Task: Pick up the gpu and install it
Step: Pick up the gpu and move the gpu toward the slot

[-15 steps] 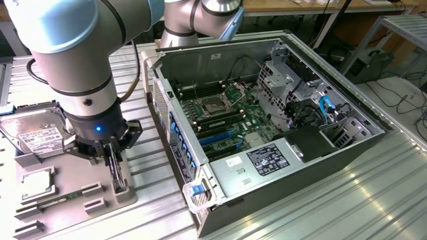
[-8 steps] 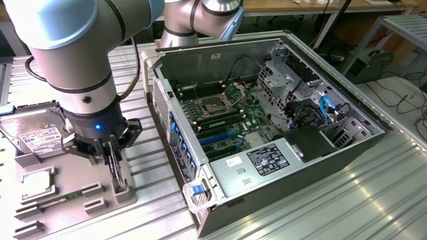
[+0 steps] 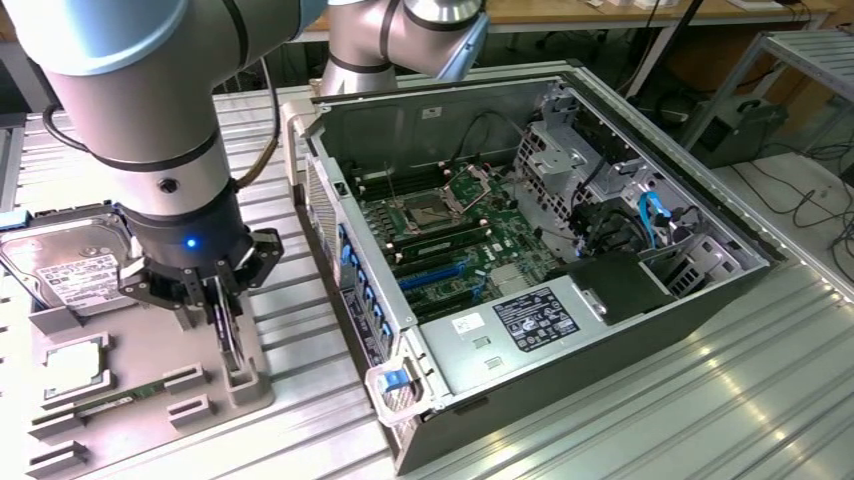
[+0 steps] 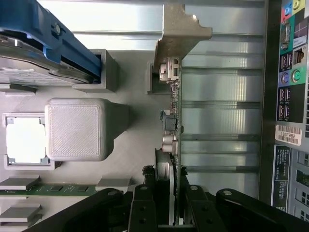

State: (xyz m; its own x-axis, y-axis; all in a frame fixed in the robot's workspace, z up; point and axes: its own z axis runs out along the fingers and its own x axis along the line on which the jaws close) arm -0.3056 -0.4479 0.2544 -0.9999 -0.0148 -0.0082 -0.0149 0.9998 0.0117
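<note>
The black robot hand was clamped on the gpu, a thin green circuit card with a silver metal bracket. The card hung on its edge just above a slot of the grey plastic holder on the ribbed metal tabletop. Past the holder, at the exterior view's right, lay the open black computer case.

gpu held on edge just above grey holder

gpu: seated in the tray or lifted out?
Lifted out, held on edge: the gpu has its bracket end just above a grey slot block.
</note>
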